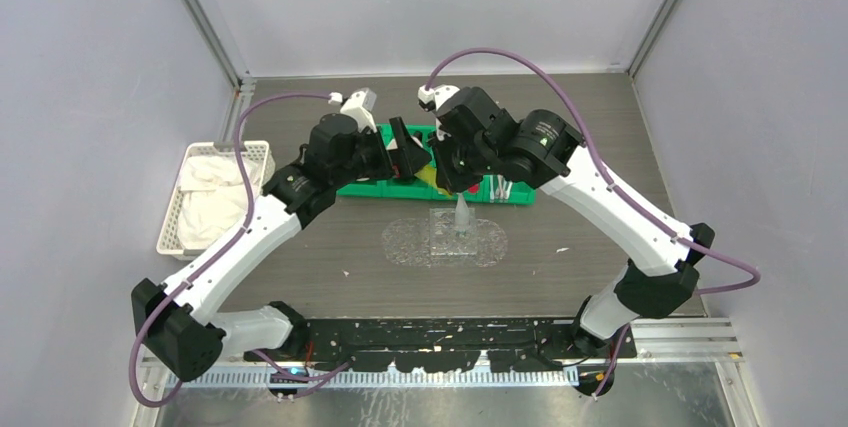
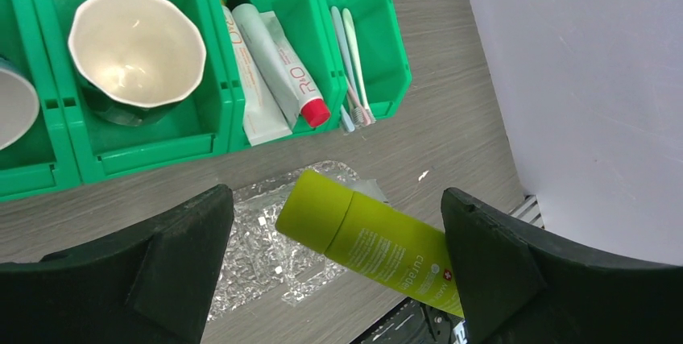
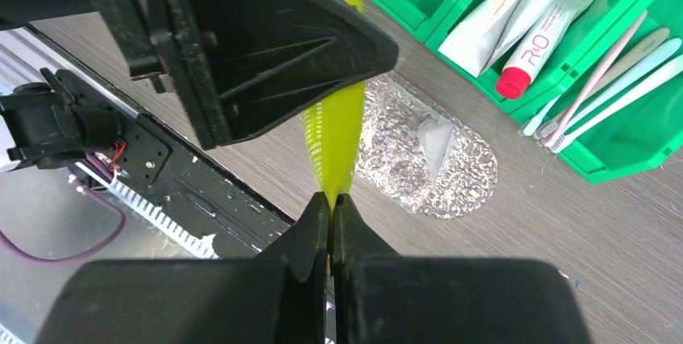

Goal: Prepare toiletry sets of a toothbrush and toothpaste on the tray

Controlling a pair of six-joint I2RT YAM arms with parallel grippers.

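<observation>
Grey bench w/ tray (image 1: 400, 243) below: right claw (image 3: 330, 209) pinches green tube (image 2: 378, 243) by crimped end only; left claw (image 2: 338, 259) spread wide. Risk: thin grip slips, tube drops.

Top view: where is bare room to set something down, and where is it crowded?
Bare: the left half of the speckled transparent oval tray, beside the clear-wrapped packet, and the grey wood-grain table between tray and white mesh basket. Crowded: behind the tray, at the green bin.

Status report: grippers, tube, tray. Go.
Right gripper shut on yellow-green tube at its crimped end. Left gripper open, fingers flanking the tube. Glittery tray holds one clear packet; path looks unobstructed.
</observation>
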